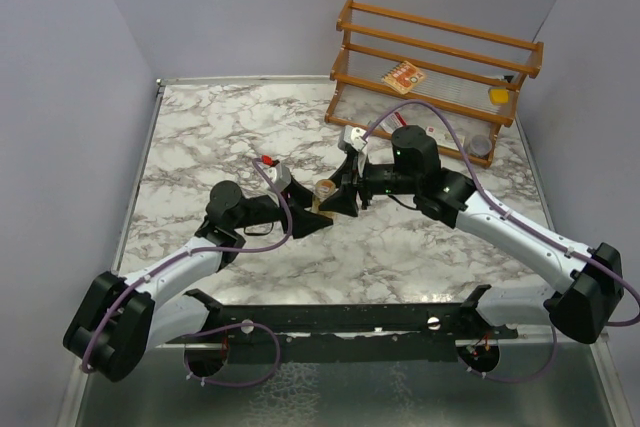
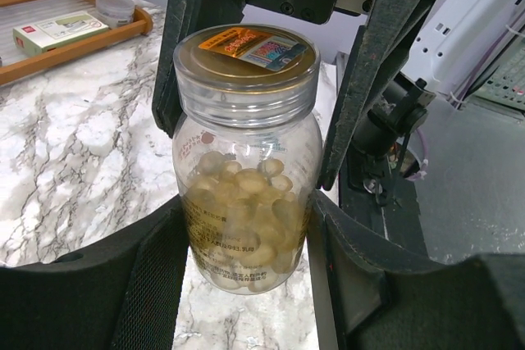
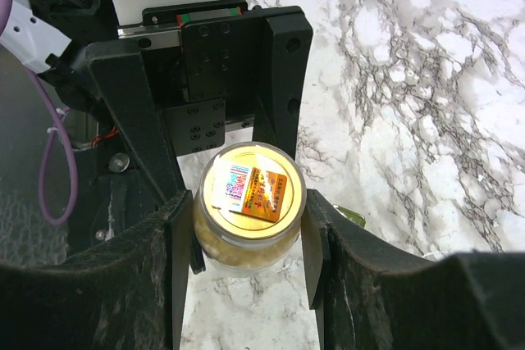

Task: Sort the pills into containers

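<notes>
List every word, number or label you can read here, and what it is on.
Nothing reads clearly.
The sticker on the lid: orange and blue print with a code patch, too blurred.
The bottle side: lines of fine print, too small.
The carton on the rack: red mark, unreadable.

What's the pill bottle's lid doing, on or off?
On: the gold lid sits closed atop the clear bottle, pills inside.

Honestly, nothing fully readable here. The sticker (image 2: pixel 246 45) on the bottle (image 2: pixel 246 145) lid (image 2: pixel 195 71) is orange and white with a barcode-ish patch (pure blur). The tiny print (image 2: pixel 231 243) over the pills (image 2: pixel 246 186) is too small to read. Same for the red mark on the carton (image 2: pixel 59 29) on the rack (image 2: pixel 78 48).
</notes>
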Motion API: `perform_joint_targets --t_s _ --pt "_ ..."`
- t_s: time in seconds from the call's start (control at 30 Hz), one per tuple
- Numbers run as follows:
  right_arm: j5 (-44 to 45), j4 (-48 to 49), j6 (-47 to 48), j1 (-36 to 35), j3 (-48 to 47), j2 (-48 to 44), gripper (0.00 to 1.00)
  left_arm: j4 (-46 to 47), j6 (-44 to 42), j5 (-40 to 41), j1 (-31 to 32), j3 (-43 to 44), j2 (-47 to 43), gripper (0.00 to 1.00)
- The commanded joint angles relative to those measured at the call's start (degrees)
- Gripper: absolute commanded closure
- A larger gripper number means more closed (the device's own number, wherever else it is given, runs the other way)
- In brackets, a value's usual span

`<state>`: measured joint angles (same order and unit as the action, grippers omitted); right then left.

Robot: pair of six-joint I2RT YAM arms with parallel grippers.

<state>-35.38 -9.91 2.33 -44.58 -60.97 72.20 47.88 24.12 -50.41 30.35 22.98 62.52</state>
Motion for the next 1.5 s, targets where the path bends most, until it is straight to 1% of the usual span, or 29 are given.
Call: perform_joint_targets --t_s 0.0,0.07,0.1,0.17,0.3,0.4,0.5,0.53,0.57,0.6,0.67,0.73,0.77,0.8,0.83,0.87,0.97,1.0,1.03,1.33,1.47 --pt "7.1 2.44 0.91 -0.42 -1.73 -1.41 0.72 -1.8 -1.27 2.52 0.7 1.07 0.48 1.0" --pt "9.16 2.52 1.01 -0.42 -1.26 -1.85 0.91 -2.29 -1.8 2.9 0.68 1.1 0.23 1.0" --pt "9.87 2.53 0.95 -0.42 -0.95 -2.15 0.96 -2.54 -1.94 3.18 0.7 1.1 0.05 1.0" --pt "10.71 2.44 1.0 -0.37 -0.51 -2.51 0.97 -3.29 -2.33 3.67 0.68 1.12 -0.38 1.0" --pt "11.31 2.21 0.91 -0.38 -0.12 -2.7 0.94 -3.78 -2.63 3.97 0.68 1.42 -1.07 1.0" --pt "12.62 2.28 1.01 -0.42 0.29 -3.11 0.98 -4.25 -2.7 4.58 0.68 1.41 -2.03 1.0" --pt "13.11 2.96 0.75 -0.42 0.92 -3.74 0.97 -4.67 -2.67 4.83 0.68 1.51 -2.85 1.0" --pt "13.01 2.93 0.75 -0.38 0.89 -3.67 0.96 -4.64 -2.67 4.8 0.68 1.72 -3.05 1.0" --pt "12.85 3.02 0.64 -0.41 0.81 -3.65 0.91 -4.65 -2.67 4.74 0.68 1.84 -3.08 1.0" --pt "12.41 3.1 0.7 -0.37 0.89 -3.45 0.83 -4.66 -2.67 4.62 0.71 1.93 -3.04 1.0" --pt "11.73 3.58 0.57 -0.42 0.9 -3.03 0.8 -4.69 -2.67 4.36 0.68 2.12 -2.72 1.0" --pt "11.27 4.05 0.43 -0.42 0.83 -2.53 0.72 -4.72 -2.67 3.83 0.7 2.26 -2.24 1.0" --pt "10.96 4.22 0.34 -0.39 0.71 -2.25 0.64 -4.71 -2.67 3.67 0.68 2.33 -2.09 1.0" --pt "10.56 4.44 0.19 -0.37 0.56 -1.89 0.55 -4.69 -2.72 3.39 0.68 2.39 -1.97 1.0" --pt "10.52 4.72 0.12 -0.36 0.39 -1.65 0.41 -4.7 -2.8 3.34 0.75 2.46 -1.89 1.0" --pt "10.24 4.97 0.04 -0.39 0.22 -1.31 0.31 -4.69 -2.89 3.2 0.76 2.52 -1.74 1.0" --pt "9.91 5.57 0.04 -0.35 -0.43 -0.49 0.26 -4.68 -2.98 2.89 0.85 2.68 -1.47 1.0" --pt "9.81 5.65 0.04 -0.35 -0.65 -0.23 0.12 -4.7 -2.99 2.75 0.93 2.7 -1.29 1.0" --pt "9.81 5.76 0.11 -0.41 -0.86 -0.03 0.07 -4.66 -2.98 2.82 1.04 2.7 -1.2 1.0" --pt "9.87 7.01 -1.25 -0.37 -2.18 -1.95 0.06 -4.85 -3.49 3.65 1.29 2.5 -1.55 1.0" --pt "9.85 9.36 -4.59 -0.35 -1.94 -4.79 0.06 -5.78 -4.48 5.86 1.31 2.44 -1.61 1.0"
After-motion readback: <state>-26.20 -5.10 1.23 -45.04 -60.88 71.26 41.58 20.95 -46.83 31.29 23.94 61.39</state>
